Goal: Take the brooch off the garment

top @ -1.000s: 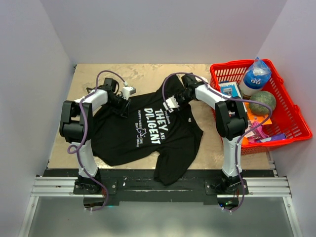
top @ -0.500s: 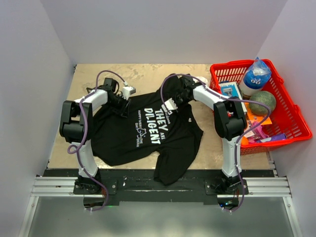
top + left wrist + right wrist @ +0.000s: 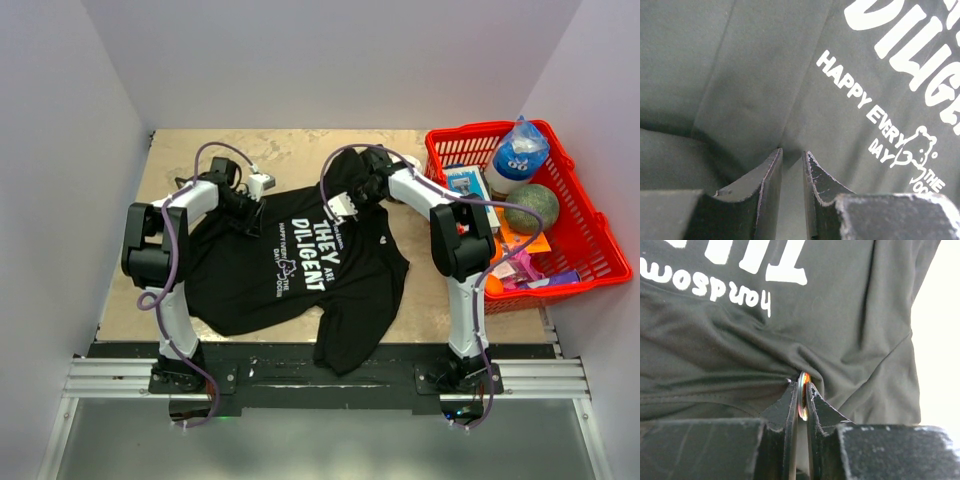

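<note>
Resting on the shirt point(image 3: 240, 285) just beside the small print of the lettering point(image 3: 318, 250), the left tool point(image 3: 792, 156) is part open on cloth, apparently so that the fabric is anchored on the counter point(image 3: 290, 150). Beside the lettering's top line, the right tool point(image 3: 801, 386) is clamped on a thin, edge-on piece with an orange glint, judged to be the brooch point(image 3: 802, 400). Cloth is puckered toward that grip, so the brooch is judged not yet free.
</note>
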